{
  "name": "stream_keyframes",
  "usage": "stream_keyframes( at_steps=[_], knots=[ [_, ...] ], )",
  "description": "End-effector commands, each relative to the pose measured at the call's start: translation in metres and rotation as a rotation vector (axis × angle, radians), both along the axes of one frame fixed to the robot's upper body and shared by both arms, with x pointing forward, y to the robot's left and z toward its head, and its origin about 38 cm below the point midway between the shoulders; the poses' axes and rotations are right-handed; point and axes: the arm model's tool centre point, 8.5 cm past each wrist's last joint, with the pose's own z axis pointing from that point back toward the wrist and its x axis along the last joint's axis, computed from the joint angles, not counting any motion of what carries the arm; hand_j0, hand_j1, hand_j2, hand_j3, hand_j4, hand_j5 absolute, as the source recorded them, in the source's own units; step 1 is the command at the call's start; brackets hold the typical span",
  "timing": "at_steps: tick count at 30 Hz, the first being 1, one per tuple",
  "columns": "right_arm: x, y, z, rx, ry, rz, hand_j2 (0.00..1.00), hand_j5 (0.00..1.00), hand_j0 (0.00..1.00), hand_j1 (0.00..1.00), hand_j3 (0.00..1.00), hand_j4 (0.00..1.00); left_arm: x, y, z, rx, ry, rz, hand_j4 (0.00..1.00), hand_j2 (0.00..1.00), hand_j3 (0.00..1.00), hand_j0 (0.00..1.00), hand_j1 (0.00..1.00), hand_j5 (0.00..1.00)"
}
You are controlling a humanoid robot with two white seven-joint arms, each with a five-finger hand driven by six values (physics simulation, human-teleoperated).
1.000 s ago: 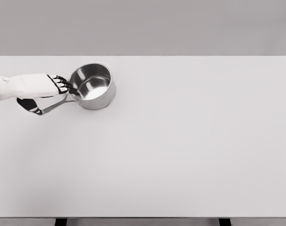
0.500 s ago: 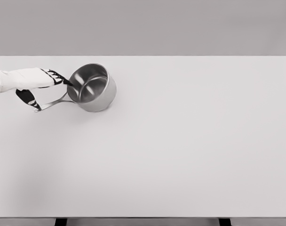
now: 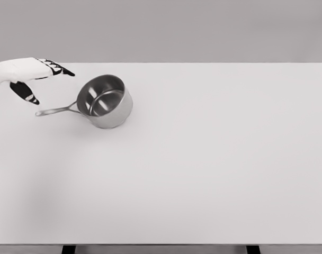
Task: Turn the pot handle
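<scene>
A small steel pot [image 3: 105,101] stands on the white table [image 3: 203,159] at the back left. Its thin handle [image 3: 56,110] points left, lying almost level with a slight downward slant. My left hand [image 3: 42,79] hovers above and to the left of the pot, clear of both handle and rim. Its fingers [image 3: 59,68] are stretched out to the right and its thumb [image 3: 25,92] hangs down; it holds nothing. The right arm does not show.
The table's left edge lies close to the handle tip. Two dark table legs [image 3: 69,248] peek out under the front edge.
My left hand has let go of the pot, lifted and drawn back to the upper left. The handle has swung from pointing down-left to nearly straight left.
</scene>
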Motion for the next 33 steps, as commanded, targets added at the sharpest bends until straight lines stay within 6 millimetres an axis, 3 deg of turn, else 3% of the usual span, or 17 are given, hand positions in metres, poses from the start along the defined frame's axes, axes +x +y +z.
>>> stream_keyframes(
  at_steps=[1, 4, 7, 14, 18, 23, 28, 33],
  knots=[
    [0.000, 0.000, 0.000, 0.001, 0.000, 0.000, 1.00, 1.00, 1.00, 1.00, 1.00, 1.00, -0.007, 0.018, 0.016, -0.105, -0.005, 0.033, 1.00, 1.00, 1.00, 1.00, 1.00, 1.00],
    [0.000, 0.000, 0.000, 0.001, 0.000, 0.000, 1.00, 1.00, 1.00, 1.00, 1.00, 1.00, -0.022, 0.031, 0.023, -0.134, 0.000, 0.033, 1.00, 1.00, 1.00, 1.00, 1.00, 1.00],
    [0.000, 0.000, 0.000, 0.001, 0.000, 0.000, 1.00, 1.00, 1.00, 1.00, 1.00, 1.00, -0.034, 0.028, 0.015, -0.134, 0.024, 0.006, 1.00, 1.00, 1.00, 1.00, 1.00, 1.00],
    [0.000, 0.000, 0.000, 0.000, 0.001, 0.000, 1.00, 1.00, 1.00, 1.00, 1.00, 1.00, -0.034, 0.022, 0.007, -0.145, 0.041, -0.004, 1.00, 1.00, 1.00, 1.00, 1.00, 1.00],
    [0.000, 0.000, 0.000, 0.001, 0.000, 0.000, 1.00, 1.00, 1.00, 1.00, 1.00, 1.00, -0.031, 0.001, -0.011, -0.176, 0.069, -0.037, 1.00, 1.00, 1.00, 1.00, 1.00, 1.00],
    [-0.001, 0.000, 0.000, 0.001, 0.001, 0.000, 1.00, 1.00, 1.00, 1.00, 1.00, 1.00, -0.030, 0.002, -0.013, -0.170, 0.071, -0.032, 1.00, 1.00, 1.00, 1.00, 1.00, 1.00],
    [-0.001, 0.000, 0.000, 0.001, 0.001, 0.000, 1.00, 1.00, 1.00, 1.00, 1.00, 1.00, -0.019, -0.026, -0.034, -0.169, 0.088, -0.057, 1.00, 1.00, 1.00, 1.00, 1.00, 1.00],
    [0.000, 0.000, 0.000, 0.001, 0.000, 0.000, 1.00, 1.00, 1.00, 1.00, 1.00, 1.00, -0.015, -0.024, -0.040, -0.152, 0.093, -0.040, 1.00, 1.00, 1.00, 1.00, 1.00, 1.00]
  ],
)
